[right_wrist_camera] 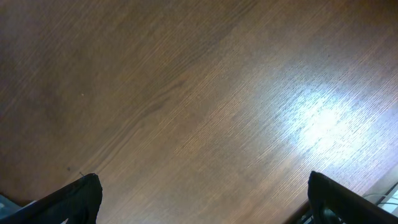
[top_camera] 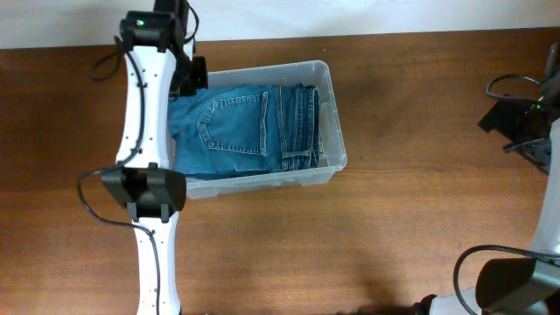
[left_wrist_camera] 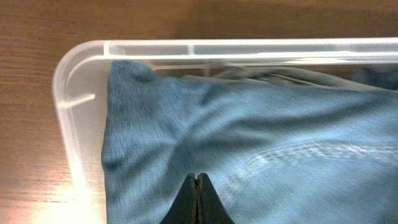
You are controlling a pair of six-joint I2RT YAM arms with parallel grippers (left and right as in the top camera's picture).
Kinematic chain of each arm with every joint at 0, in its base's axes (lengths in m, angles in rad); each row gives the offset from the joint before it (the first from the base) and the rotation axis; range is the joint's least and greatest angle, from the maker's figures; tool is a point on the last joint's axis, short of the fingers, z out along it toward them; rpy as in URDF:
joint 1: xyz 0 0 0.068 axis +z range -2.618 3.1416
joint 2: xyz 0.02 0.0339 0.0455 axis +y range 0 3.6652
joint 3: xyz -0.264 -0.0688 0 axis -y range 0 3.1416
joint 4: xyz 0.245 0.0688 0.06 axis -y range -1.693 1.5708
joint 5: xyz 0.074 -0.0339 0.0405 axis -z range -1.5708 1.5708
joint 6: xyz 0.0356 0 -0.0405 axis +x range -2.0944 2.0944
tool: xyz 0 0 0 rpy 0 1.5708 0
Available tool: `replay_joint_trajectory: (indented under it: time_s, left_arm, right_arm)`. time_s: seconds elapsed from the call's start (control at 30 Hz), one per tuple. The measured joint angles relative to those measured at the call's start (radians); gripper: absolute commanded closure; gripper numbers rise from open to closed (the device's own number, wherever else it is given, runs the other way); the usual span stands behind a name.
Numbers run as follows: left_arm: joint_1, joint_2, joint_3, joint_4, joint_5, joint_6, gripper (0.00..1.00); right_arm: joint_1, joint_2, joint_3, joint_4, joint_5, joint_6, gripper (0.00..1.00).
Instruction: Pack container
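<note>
Tucking the folded jeans flat looks like the step in hand. The container sits on the wooden table, left of centre in the overhead view, and the denim lies inside it with the back pocket up, covering most of the floor. The left gripper hangs over the bin's left end with its fingers clenched tip to tip, grasping nothing. Whether they touch the cloth cannot be told from the wrist view. Done well, the closed tips would press straight down on the raised folds bunched along the far wall and near the rounded corner. They should keep inside the rolled rim, because a snag there could probably tilt or shove so light a bin. Dragging sideways would likely ruck the denim rather than settle it. The right gripper is spread wide over bare wood, well apart from the bin and holding nothing. It could brace the near wall if the bin starts to slide.
</note>
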Motion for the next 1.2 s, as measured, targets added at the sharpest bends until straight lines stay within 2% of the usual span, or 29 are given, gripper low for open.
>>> replay_joint_trajectory:
  time_s: [0.23, 0.37, 0.73, 0.93, 1.2]
  left_arm:
    - [-0.018, -0.072, 0.038, -0.018, 0.174, 0.0, 0.99]
    - [-0.054, -0.088, -0.051, -0.017, 0.217, 0.0, 0.99]
    - [-0.095, -0.182, -0.626, -0.01, 0.114, 0.019, 0.99]
    - [-0.096, -0.217, -0.726, 0.045, 0.087, 0.019, 0.99]
    - [-0.095, -0.244, -0.659, -0.017, 0.019, 0.024, 0.99]
  right_arm:
    - [0.0, 0.0, 0.0, 0.0, 0.0, 0.0, 0.02]
    - [0.0, 0.0, 0.0, 0.0, 0.0, 0.0, 0.02]
    - [0.0, 0.0, 0.0, 0.0, 0.0, 0.001, 0.02]
    - [0.0, 0.0, 0.0, 0.0, 0.0, 0.0, 0.02]
    - [0.0, 0.0, 0.0, 0.0, 0.0, 0.001, 0.01]
